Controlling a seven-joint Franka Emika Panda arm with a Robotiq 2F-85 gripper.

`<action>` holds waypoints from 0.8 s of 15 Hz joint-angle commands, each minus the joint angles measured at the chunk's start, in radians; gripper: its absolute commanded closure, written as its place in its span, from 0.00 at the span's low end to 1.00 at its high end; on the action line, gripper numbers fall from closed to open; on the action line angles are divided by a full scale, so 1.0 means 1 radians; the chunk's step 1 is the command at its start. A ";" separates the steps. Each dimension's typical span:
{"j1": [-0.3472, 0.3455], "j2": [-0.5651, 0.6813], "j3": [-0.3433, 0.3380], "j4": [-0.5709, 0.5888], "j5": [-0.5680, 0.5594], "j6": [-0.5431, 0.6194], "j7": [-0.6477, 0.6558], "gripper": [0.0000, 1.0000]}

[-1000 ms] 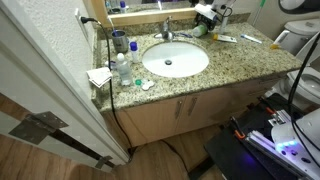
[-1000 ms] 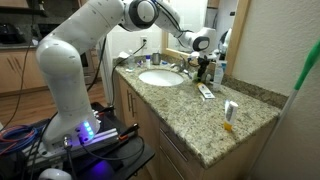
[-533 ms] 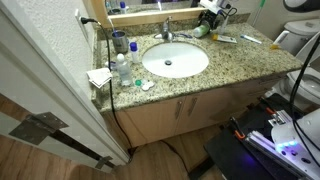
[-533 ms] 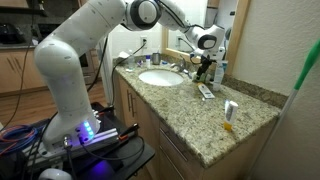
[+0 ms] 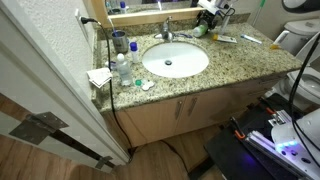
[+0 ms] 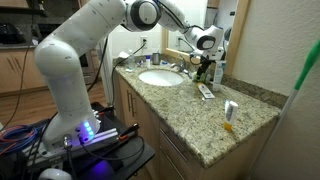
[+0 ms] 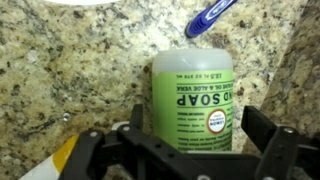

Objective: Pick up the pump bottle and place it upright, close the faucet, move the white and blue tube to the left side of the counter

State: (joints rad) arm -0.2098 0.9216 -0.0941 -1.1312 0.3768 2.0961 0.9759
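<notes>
Up and back a shade from a second ago, the hand (image 6: 206, 55) is now hanging steady, barely shifting over the last half second. Its 2 fingers (image 7: 272, 148) are standing wide apart, gripping nothing, and the pump bottle (image 7: 192, 100) is lying on its side directly beneath, framed between them in the wrist view.

Step 1 of 3 is getting underway, by my reading: the pickup. Doing it well is meaning a straight descent, keeping 1 finger on each side of the round body and closing across the label's middle rather than near an end. That smooth plastic is looking ready to roll, so a slow squeeze is the safer call. Fingertips are needing to stop just short of the speckled surface (image 7: 60, 70). Once clamped, the bottle is going to need swinging vertical and setting down flat on its base. A blue-and-white item (image 7: 212, 15) is lying just beyond the bottle's far end, away from the hand; worth avoiding on the lift, I am judging.

Looks now: light-green body, deeper green label with dark "SOAP" lettering and a small round badge, paler end pointing away from the hand. Its pump top is not showing in the wrist view. The faucet (image 5: 166, 30) is standing off to the hand's side, by the basin.
</notes>
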 commanded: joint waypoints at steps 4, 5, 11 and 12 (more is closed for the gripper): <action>0.015 0.024 0.001 -0.011 -0.007 0.100 0.003 0.25; 0.011 0.026 0.004 -0.010 -0.004 0.102 -0.001 0.26; 0.003 0.027 0.007 -0.003 -0.001 0.090 -0.002 0.55; 0.005 0.024 0.006 -0.002 -0.004 0.088 -0.001 0.56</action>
State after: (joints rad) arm -0.1974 0.9497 -0.0960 -1.1317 0.3740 2.1786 0.9759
